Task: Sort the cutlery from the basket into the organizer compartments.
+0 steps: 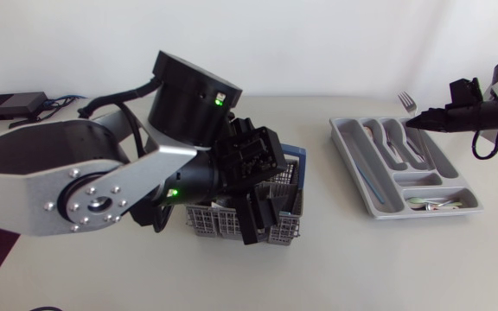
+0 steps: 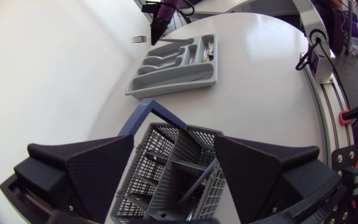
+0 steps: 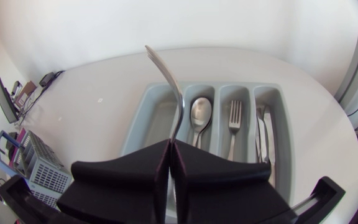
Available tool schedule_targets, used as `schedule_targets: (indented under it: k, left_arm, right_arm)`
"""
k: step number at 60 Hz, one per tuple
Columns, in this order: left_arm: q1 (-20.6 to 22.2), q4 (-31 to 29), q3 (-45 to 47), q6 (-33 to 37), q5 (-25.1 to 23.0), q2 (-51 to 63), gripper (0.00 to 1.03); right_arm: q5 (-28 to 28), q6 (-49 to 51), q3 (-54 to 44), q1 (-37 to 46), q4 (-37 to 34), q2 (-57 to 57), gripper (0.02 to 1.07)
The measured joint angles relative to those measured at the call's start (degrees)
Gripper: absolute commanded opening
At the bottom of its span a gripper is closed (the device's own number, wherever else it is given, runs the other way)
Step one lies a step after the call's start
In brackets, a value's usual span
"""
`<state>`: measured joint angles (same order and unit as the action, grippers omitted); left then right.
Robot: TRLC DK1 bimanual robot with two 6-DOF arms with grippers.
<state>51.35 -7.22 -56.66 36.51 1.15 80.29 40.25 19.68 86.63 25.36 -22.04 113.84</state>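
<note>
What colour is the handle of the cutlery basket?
The handle is blue; the left wrist view shows it best.

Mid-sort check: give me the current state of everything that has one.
Left end effector: open, over the basket.
Right end effector: shut on the fork.
Fork: held by its handle, off the table.
Basket: upright, utensil inside.
Organizer: partly filled with cutlery.
</note>
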Motion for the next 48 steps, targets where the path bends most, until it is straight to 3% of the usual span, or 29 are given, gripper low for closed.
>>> schedule_targets:
  k: [15, 48]
  left_arm:
    - [0.11, -0.24, 0.76, 1.05, 0.0, 0.02, 0.87]
    - [1.33, -0.26, 2.49, 1.25, -0.02, 0.09, 0.87]
  right_arm:
    - [-1.92, -3.26, 8.35, 0.22, 2.27, 11.04, 0.07]
    - [-5.64, -9.25, 19.82, -0.15, 2.75, 21.64, 0.07]
